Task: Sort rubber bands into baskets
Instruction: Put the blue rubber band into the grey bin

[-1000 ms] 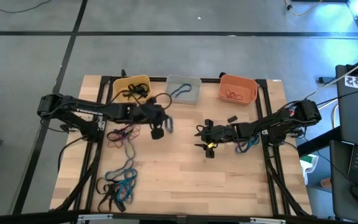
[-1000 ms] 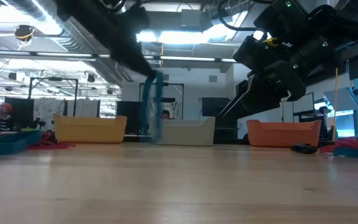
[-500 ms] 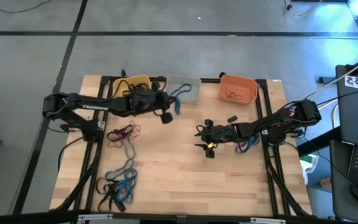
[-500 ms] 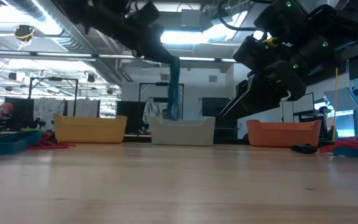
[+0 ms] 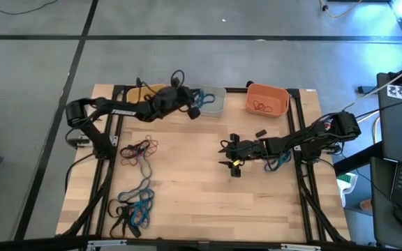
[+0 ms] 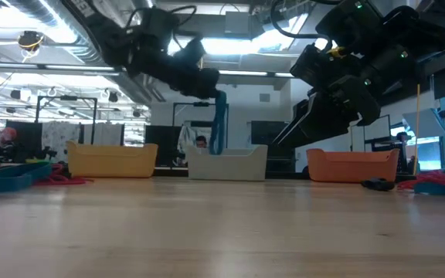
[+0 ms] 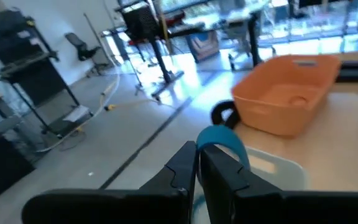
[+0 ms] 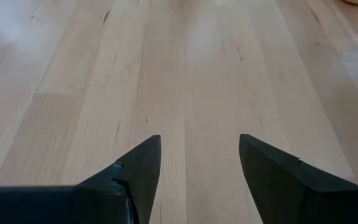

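Three baskets lined up along the far edge of the table: yellow basket, grey basket, orange basket. Using the grey basket as the landmark from here on.

Some white lettering on the left arm's forearm in the high view, too small to read. No other legible writing anywhere.

Left gripper still moving, right at the grey basket's edge, on its yellow-basket side, raised above the rim. Fingers pinched together on a blue rubber band; band pokes up as a loop past the fingertips in the wrist view and dangles straight down into the mouth of the grey basket in the low view. Looks like some blue already lying inside the grey basket too.

Right gripper well away from the grey basket, out toward the near middle of the table, low over bare wood. Fingers spread wide with nothing between them, just planks.

Red-orange bands in the tub next over from the grey one, black bands in the tub on its other side.

Loose bands still out on the table: a red, black and blue tangle nearer than the grey basket on the left arm's side, a blue and black heap farther toward the near edge, a small bunch under the right arm, and one dark bit just near of the orange basket.
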